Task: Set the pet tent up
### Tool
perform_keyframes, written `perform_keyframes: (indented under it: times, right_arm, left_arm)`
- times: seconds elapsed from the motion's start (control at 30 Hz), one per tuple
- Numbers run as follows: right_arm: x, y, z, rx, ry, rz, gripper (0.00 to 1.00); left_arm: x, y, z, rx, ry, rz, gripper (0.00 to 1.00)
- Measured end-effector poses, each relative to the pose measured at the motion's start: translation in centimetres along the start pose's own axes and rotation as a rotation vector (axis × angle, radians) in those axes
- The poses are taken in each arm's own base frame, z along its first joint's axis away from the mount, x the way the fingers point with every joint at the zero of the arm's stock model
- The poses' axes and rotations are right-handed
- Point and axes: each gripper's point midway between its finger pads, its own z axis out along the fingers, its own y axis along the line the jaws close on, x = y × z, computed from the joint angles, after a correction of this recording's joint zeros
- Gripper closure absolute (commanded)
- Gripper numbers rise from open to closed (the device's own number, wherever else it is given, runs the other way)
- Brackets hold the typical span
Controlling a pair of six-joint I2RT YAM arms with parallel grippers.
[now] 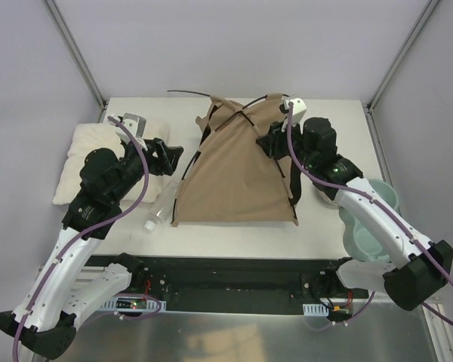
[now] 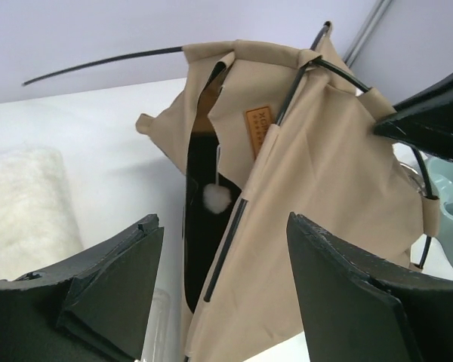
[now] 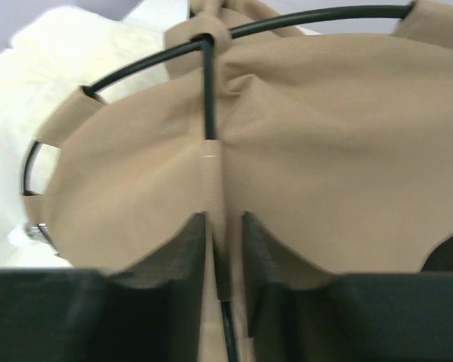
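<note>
- The tan cloth tent (image 1: 234, 177) sits in the middle of the white worktop (image 1: 226, 231), nearer the back edge.
- The left claw (image 1: 168, 157) is spread wide, just beside the tent's left side, with nothing in it.
- The right claw (image 3: 225, 219) is at the tent's right side, fingers a little apart around a cloth fold and a thin black pole (image 3: 210, 90). I cannot tell if they pinch it.
- A fluffy cream pillow (image 1: 79, 151) lies by the left edge.

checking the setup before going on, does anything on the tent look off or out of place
On the pet tent, one thin black pole juts bare past the fabric at the far left corner, while the other poles stay against it. The fabric there hangs loose and wrinkled.
</note>
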Motion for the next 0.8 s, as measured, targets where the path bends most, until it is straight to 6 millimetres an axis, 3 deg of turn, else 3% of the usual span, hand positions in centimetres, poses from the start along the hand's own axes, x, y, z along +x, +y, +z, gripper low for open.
perform_keyframes:
  times: [0.07, 0.13, 0.23, 0.37, 0.5, 0.63, 0.8]
  right_arm:
    - [0.1, -0.6, -0.5, 0.036, -0.002, 0.018, 0.37]
    - [-0.5, -1.0, -1.2, 0.069, -0.021, 0.039, 0.28]
    - [-2.3, -1.1, -3.0, 0.111, -0.055, 0.090, 0.26]
    - [-7.5, -1.0, -5.4, 0.174, -0.156, 0.213, 0.26]
    - [-11.9, 1.0, -6.7, 0.177, -0.240, 0.334, 0.27]
    - [-12.7, 6.3, -4.9, 0.101, -0.212, 0.415, 0.28]
    - [-9.2, 11.1, 1.0, 0.136, -0.083, 0.450, 0.29]
  left_arm:
    - [0.3, 0.3, 0.0, -0.017, 0.008, -0.005, 0.31]
    - [0.9, 0.7, 0.2, -0.035, 0.025, -0.015, 0.31]
    - [1.6, 1.1, 0.5, -0.055, 0.052, -0.024, 0.31]
    - [2.1, 1.8, 0.8, -0.097, 0.070, -0.029, 0.30]
    - [2.0, 2.6, 0.7, -0.141, 0.061, -0.030, 0.30]
    - [1.9, 3.4, 0.2, -0.191, 0.053, -0.028, 0.29]
    - [1.4, 4.4, -1.4, -0.251, 0.032, -0.025, 0.29]
